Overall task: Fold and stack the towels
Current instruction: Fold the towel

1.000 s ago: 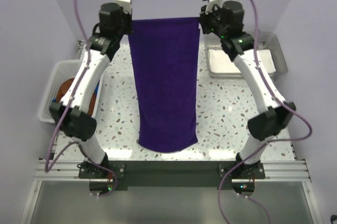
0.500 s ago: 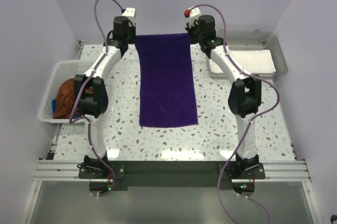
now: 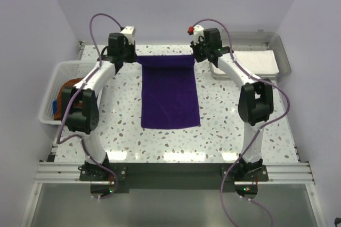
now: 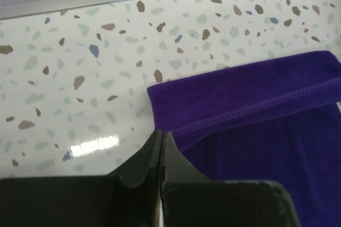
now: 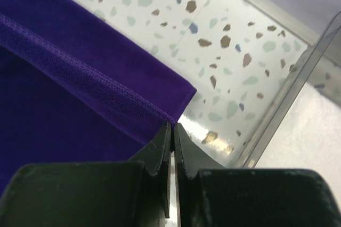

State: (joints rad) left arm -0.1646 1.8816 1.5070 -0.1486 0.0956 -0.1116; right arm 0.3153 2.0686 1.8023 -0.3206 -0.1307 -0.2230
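**A:** Item one, the deep purple cloth towel [image 3: 169,96]. Where is it?

**B:** Lengthwise on the speckled terrazzo table [image 3: 122,126], between the arms. The near part lies flat and the far end is lifted and curled back over it.

**A:** Tools?

**B:** The left gripper [image 4: 161,137] has its jaws pressed together on the far-left corner, right at the stitched hem. The right gripper [image 5: 173,131] has the same pinch on the far-right corner.

**A:** Hazards?

**B:** First, slippage. Each pinch takes only the tip of a corner, so a tug could pull the hem free and drop that side. Second, skew. If one arm travels further than the other, the fold lands crooked and the edges won't meet. Third, drag. Carrying the raised end too low would rub the lower layer and bunch it. Fourth, the clear-walled grey tray [image 3: 282,59] sits just beside the right gripper and could be clipped.

**A:** Other stock?

**B:** A rust-brown cloth towel [image 3: 65,96] sits heaped in the white slatted basket [image 3: 50,86], unfolded.
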